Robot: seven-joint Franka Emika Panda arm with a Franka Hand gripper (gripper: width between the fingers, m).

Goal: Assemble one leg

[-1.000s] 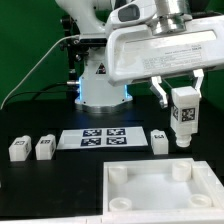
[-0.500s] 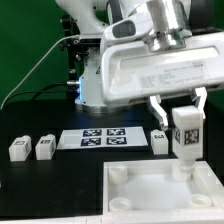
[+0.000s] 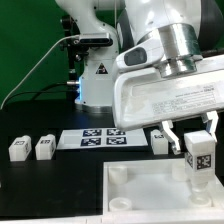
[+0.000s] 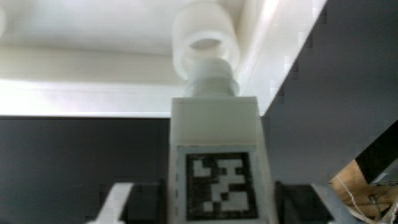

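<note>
Gripper [image 3: 197,142]: the two fingers [image 3: 172,134] pinched the leg, one on each flank.
Leg [image 3: 200,162]: it stood upright between the fingers with its tagged face toward the exterior camera. Its lower end reached below the fingertips, over the panel.
Contact with panel: it could not be told whether the leg's lower end touched the panel.
Wrist view: the leg [image 4: 217,140] filled the middle of the picture, with a finger [image 4: 121,203] at its side. Its narrow far end pointed at the white panel [image 4: 89,70].
Panel [image 3: 140,195]: it lay flat on the table [image 3: 60,190], directly beneath the fingers.
Nearest loose peg [image 3: 160,141]: it stood on the table just beside the fingers, on the exterior view's left.
Far loose pegs [image 3: 18,150] [image 3: 43,148]: these stood side by side, well apart from the fingers.
Marker board [image 3: 100,138]: it lay flat between the far loose pegs and the nearest loose peg.
</note>
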